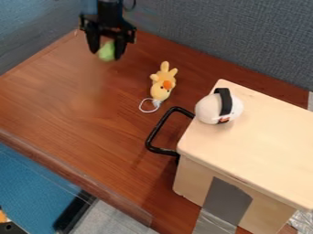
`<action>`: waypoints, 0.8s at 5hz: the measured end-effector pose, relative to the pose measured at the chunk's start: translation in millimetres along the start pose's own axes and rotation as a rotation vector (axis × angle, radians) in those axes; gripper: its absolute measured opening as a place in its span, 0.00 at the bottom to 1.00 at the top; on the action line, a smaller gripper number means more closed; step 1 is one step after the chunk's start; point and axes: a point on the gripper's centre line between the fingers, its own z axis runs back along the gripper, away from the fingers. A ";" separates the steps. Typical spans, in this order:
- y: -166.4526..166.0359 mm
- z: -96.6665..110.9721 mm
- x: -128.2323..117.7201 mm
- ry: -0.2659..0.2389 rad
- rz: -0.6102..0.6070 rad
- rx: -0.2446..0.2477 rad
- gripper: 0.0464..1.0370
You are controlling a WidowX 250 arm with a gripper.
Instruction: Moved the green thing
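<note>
The black gripper [107, 54] hangs over the back left part of the brown table, pointing down, with its fingers closed around the green thing [106, 50]. The green thing is small and rounded, and its lower part shows between the fingertips. Whether it touches the table or hangs just above it, I cannot tell.
A yellow plush toy [160, 84] with a white loop lies right of the gripper. Farther right is a pale wooden box [263, 141] with a black handle [160, 132], a white rounded object [211, 109] on top. Grey walls border the table [73, 105] behind.
</note>
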 end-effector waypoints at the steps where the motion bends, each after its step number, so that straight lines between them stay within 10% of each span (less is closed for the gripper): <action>1: 3.7 -10.9 13.3 0.019 0.007 0.021 0.69; 3: 26.8 -30.2 11.6 0.050 0.034 0.076 0.75; 4: 25.4 -31.9 9.5 0.057 0.038 0.068 0.96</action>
